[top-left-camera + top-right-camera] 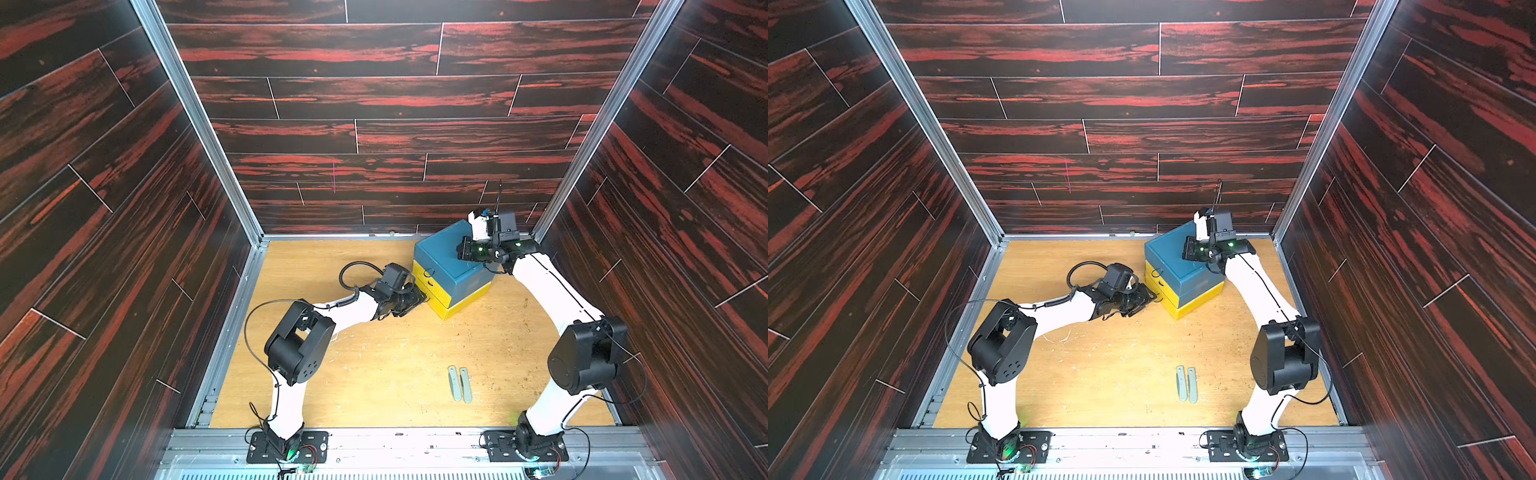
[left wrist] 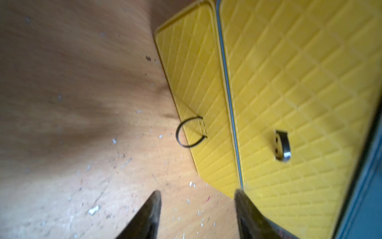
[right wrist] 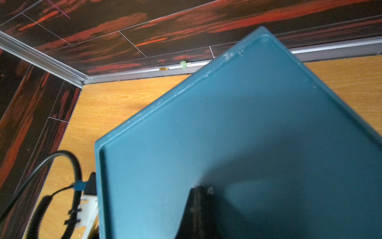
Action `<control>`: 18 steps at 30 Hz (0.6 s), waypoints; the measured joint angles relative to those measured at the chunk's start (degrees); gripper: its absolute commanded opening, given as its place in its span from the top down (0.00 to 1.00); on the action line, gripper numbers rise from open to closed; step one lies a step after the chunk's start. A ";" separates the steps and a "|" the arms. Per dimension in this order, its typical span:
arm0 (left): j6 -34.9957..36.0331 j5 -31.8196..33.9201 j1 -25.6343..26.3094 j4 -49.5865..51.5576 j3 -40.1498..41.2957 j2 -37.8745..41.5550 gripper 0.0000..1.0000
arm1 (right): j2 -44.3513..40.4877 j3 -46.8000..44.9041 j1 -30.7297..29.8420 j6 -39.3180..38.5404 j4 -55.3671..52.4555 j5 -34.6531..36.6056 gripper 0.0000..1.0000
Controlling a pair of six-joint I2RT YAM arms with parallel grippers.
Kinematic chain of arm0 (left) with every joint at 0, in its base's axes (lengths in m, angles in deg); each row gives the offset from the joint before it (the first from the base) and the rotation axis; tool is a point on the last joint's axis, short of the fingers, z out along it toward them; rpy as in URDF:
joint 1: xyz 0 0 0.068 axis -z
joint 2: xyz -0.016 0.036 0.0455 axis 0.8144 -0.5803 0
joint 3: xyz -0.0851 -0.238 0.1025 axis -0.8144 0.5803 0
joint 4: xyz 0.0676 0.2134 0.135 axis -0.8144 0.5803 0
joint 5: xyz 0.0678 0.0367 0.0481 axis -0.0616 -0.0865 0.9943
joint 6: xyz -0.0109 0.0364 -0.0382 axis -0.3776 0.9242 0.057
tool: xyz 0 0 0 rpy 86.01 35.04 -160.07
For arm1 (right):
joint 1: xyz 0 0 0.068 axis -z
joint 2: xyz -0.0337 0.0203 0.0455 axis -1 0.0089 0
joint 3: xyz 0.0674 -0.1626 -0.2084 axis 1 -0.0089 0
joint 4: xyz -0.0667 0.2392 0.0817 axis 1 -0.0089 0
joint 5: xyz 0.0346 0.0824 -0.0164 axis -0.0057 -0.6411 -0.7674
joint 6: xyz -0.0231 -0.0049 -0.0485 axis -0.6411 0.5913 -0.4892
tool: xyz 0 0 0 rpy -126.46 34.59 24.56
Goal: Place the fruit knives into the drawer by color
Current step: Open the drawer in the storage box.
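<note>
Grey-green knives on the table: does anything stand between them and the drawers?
Yes. The lower drawer front and the upper drawer front both look shut, so a drawer must be opened first. On the table no object lies between the grey-green knives and the cabinet. The left claw hangs open before the fronts.
</note>
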 measured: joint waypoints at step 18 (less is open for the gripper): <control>-2.75 0.96 -0.44 -14.86 4.09 -6.54 0.44 | 0.11 0.02 0.13 0.00 0.00 -0.46 1.00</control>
